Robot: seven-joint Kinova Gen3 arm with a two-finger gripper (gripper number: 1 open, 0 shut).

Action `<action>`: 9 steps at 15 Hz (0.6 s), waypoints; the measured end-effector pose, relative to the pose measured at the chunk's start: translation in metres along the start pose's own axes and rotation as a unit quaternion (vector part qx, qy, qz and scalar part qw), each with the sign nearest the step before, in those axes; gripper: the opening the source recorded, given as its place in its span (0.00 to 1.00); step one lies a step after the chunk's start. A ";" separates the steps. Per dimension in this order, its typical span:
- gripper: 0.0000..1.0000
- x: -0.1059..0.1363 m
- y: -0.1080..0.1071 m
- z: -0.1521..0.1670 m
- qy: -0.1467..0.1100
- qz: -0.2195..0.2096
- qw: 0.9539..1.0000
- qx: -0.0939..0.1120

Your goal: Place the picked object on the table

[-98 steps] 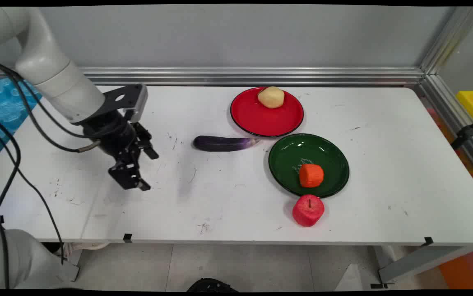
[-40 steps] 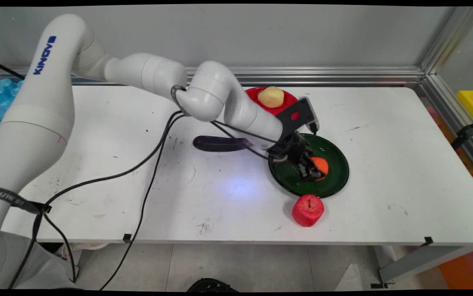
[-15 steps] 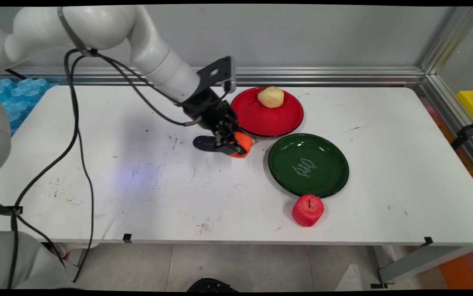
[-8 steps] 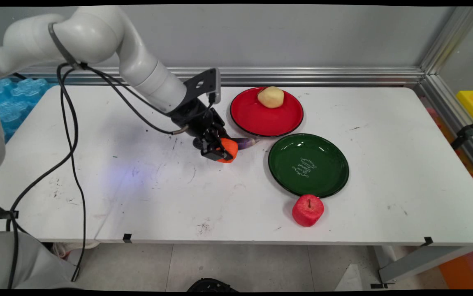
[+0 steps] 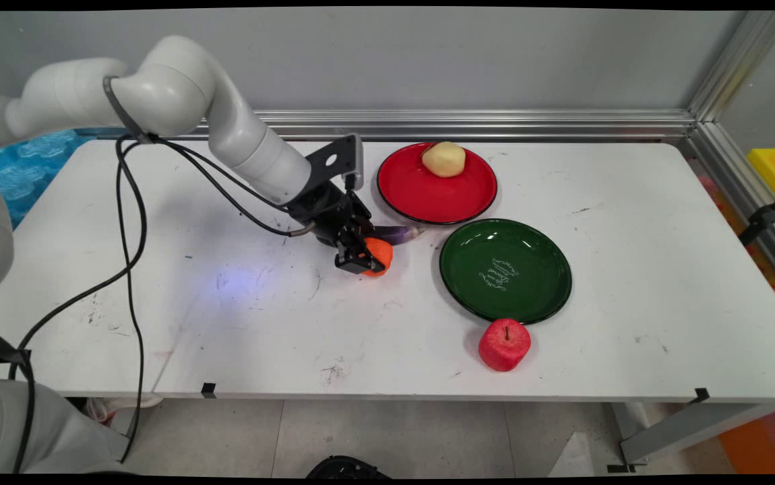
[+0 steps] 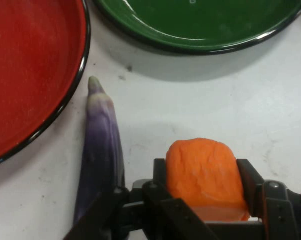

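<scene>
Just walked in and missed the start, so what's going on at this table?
The white Kinova arm's gripper is shut on an orange carrot piece, held low over the white table right beside a purple eggplant. To its right the green plate holds nothing, and a red apple sits just off its near rim. Farther back, a potato rests on the red plate.

Two plates [image 5: 437, 202] [image 5: 536, 296], one eggplant [image 5: 401, 234], apple [image 5: 505, 345], potato [image 5: 444, 159], orange chunk [image 5: 379, 255].
</scene>
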 end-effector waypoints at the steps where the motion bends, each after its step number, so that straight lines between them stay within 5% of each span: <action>1: 0.00 -0.001 -0.001 0.004 0.002 -0.002 1.000 0.001; 9: 0.00 -0.009 -0.006 0.023 0.007 -0.019 1.000 0.002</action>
